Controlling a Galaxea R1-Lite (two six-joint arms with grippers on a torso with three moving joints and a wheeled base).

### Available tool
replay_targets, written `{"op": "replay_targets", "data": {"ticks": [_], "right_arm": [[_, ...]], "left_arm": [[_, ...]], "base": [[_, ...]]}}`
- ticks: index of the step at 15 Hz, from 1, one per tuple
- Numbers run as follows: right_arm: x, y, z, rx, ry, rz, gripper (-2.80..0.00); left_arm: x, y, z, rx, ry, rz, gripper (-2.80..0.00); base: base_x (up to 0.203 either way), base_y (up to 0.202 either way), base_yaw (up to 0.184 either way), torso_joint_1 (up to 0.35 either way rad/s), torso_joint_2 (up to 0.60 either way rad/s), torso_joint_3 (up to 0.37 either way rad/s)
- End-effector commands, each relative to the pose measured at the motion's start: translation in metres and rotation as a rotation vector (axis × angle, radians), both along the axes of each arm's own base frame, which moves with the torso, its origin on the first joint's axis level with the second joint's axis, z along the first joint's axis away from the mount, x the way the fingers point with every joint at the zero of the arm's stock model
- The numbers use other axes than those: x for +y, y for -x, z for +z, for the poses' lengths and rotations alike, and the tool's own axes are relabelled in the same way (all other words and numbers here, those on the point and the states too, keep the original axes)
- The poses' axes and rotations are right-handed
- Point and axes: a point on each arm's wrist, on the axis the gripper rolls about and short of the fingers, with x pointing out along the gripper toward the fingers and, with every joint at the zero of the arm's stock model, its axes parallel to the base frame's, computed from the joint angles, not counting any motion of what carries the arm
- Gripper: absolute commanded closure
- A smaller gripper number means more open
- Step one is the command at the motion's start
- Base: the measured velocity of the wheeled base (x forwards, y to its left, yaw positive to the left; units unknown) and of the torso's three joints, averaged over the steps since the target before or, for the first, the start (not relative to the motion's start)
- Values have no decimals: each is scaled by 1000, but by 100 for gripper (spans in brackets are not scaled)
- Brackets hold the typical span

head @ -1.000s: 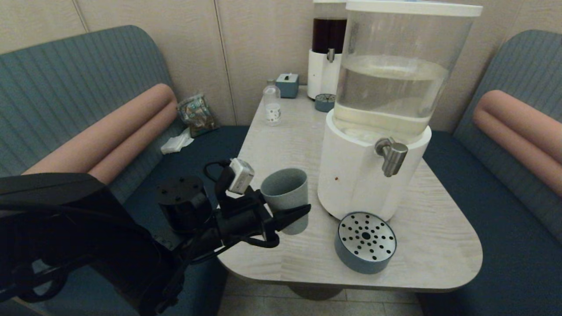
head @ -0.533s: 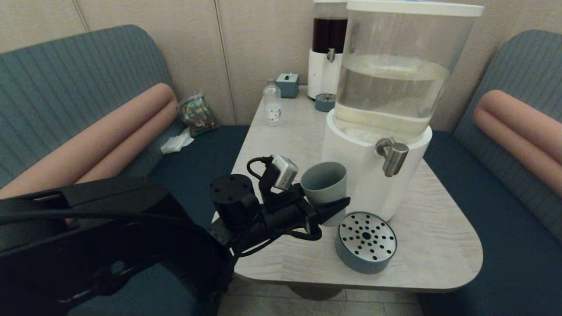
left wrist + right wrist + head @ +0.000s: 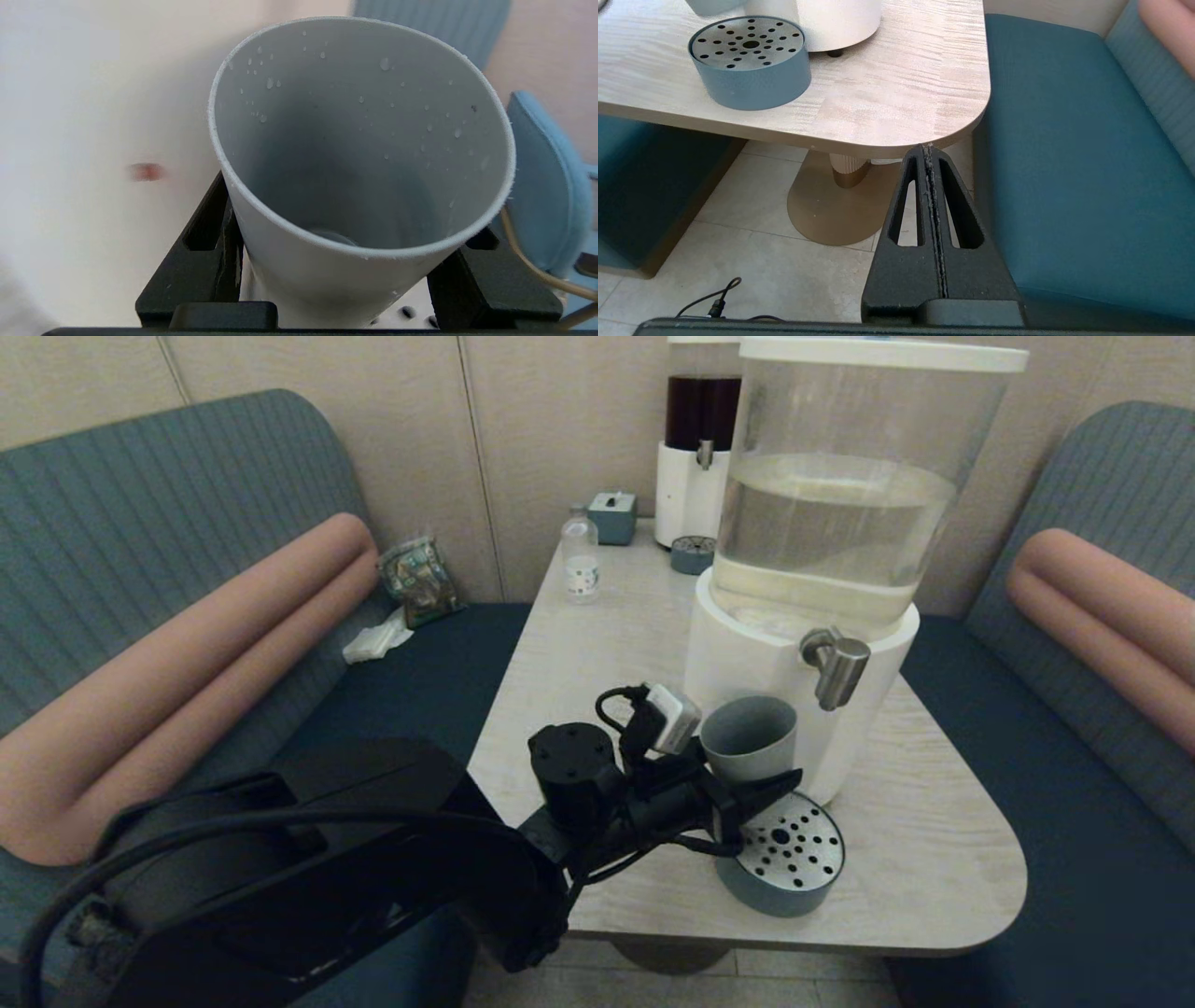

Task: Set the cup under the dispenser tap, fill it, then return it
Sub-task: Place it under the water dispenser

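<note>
My left gripper (image 3: 761, 775) is shut on the grey-green cup (image 3: 749, 735), holding it upright above the far-left edge of the round perforated tray (image 3: 789, 859). The cup sits against the white base of the clear-tank dispenser (image 3: 747, 663), left of and slightly below the brushed-steel tap (image 3: 837, 667). In the left wrist view the cup (image 3: 359, 154) fills the frame between the black fingers (image 3: 205, 247); droplets cling to its inner wall. My right gripper (image 3: 928, 151) is shut and empty, parked low beside the table's corner, outside the head view.
A dark-liquid dispenser (image 3: 695, 448) with its small tray (image 3: 691, 555), a clear bottle (image 3: 580, 560) and a small blue box (image 3: 611, 515) stand at the table's far end. Teal bench seats (image 3: 1055, 756) flank the table (image 3: 607, 644). The tray (image 3: 749, 60) also shows in the right wrist view.
My left arm has carried the cup rightwards along the table, from beside the dispenser's left side to just above the perforated tray's edge. The right arm has not moved.
</note>
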Motion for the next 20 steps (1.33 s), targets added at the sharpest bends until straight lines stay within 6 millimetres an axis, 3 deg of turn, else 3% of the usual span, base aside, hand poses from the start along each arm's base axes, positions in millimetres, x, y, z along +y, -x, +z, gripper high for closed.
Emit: {"op": "replay_targets", "data": {"ticks": [1,9,10,20], "right_arm": [[0,0,0,0,1,1,0],[0,0,0,0,1,1,0],[0,0,0,0,1,1,0],[0,0,0,0,1,1,0]], "left_arm": [[-10,2,-11,10,-5,-10,0],[-18,4,-27,33,-26,-17,0],[-18,5,-28,37,-30,-17,-280],[-18,9,-24,33,-23,-20,-280]], "base": [[0,0,0,0,0,0],[0,0,0,0,0,0],[0,0,0,0,0,0],[0,0,0,0,0,0]]}}
